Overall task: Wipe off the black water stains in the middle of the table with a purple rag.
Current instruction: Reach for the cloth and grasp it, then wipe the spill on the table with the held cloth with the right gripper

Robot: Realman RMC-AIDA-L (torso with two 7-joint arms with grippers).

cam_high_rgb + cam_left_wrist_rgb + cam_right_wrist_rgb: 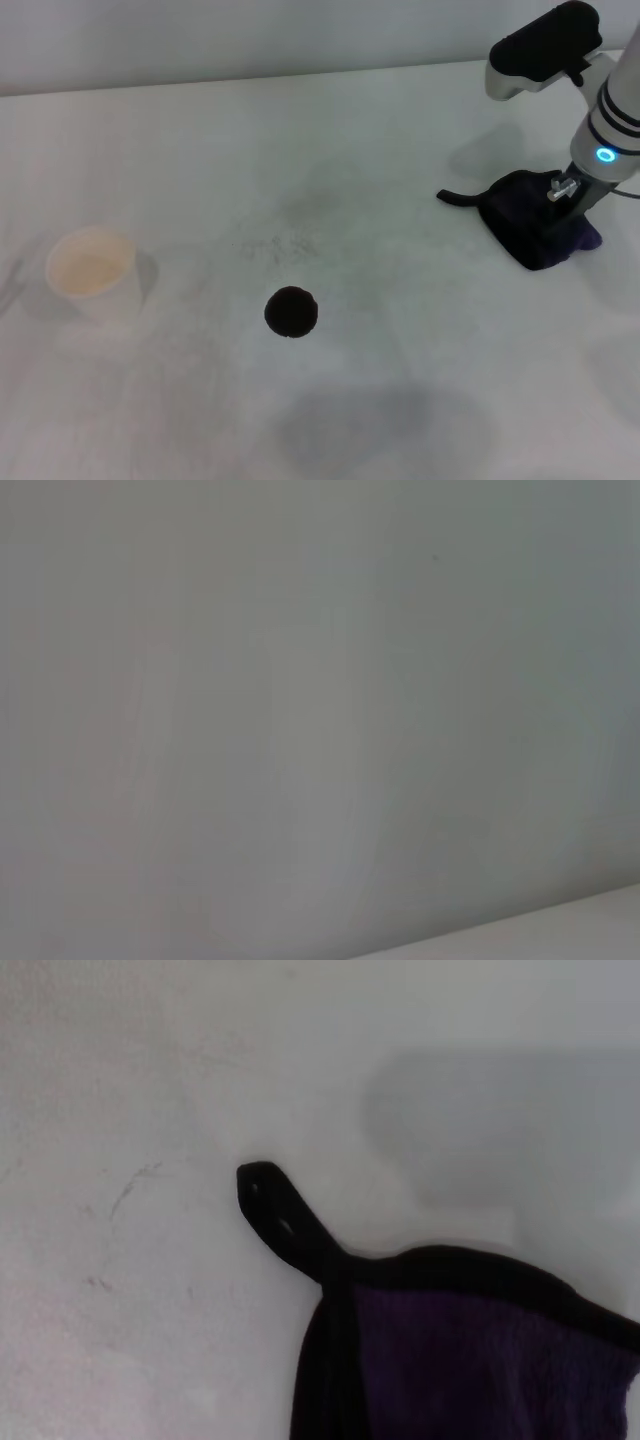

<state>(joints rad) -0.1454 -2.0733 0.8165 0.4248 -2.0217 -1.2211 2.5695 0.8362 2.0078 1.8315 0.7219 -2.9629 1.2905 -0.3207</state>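
The table (200, 140) is a broad white matte surface, marked with faint grey speckles and smudges near its middle. One small round black stain (291, 311) with slightly fuzzy edges is located near the centre of the table. A pale paper cup (92, 273) is set upright on the left side, well apart from the stain. A dark purple rag (535, 225) is laid on the right side, with a thin dark strip (458, 198) extended from one corner toward the middle.
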